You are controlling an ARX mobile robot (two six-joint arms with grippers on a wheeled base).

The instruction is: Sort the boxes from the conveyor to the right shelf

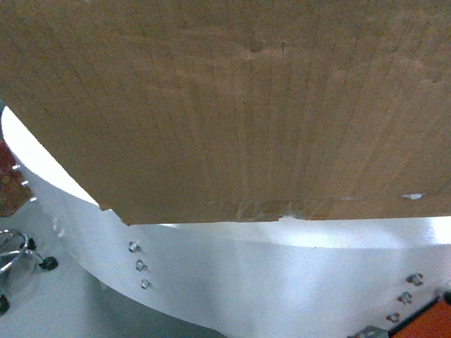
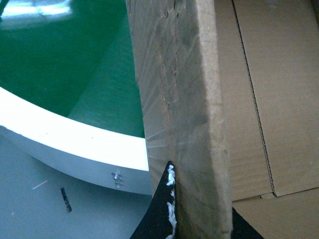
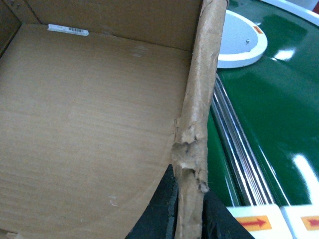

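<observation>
1. My left pincer [image 2: 199, 219] is clenched on the carton [image 2: 179, 99]: one dark finger [image 2: 162, 209] lies against the outer face of a side wall, the other shows as a dark sliver on the inner side, and the wall's thick edge runs up between them.
2. My right pincer [image 3: 188, 209] grips the opposite wall the same way, its two black fingers [image 3: 162, 209] pinching the ragged, torn top edge from either side.
3. The carton is brown corrugated cardboard, open at the top. In the head view its broad outer face [image 1: 225, 105] fills the upper frame, with clear tape along the lower seam.
4. Inside, against the far wall where it meets the floor of the carton, a small white barcode sticker [image 3: 68, 30] lies flat; its bars show but I cannot read any digits.
5. Beyond my left grip the conveyor [image 2: 60, 74] curves away, green belt with a pale white rim [image 2: 75, 144] passing under the carton's corner.
6. Beyond my right grip the green belt [image 3: 279, 99] continues, with a shiny metal rail [image 3: 237, 149] just beside the carton wall and a white round disc [image 3: 241, 42] farther off.
7. At the near edge of the belt sit white labels with red arrows on yellow [image 3: 251, 222]; no words can be read.
8. An orange base [image 1: 430, 320] shows at the lower right of the head view.
</observation>
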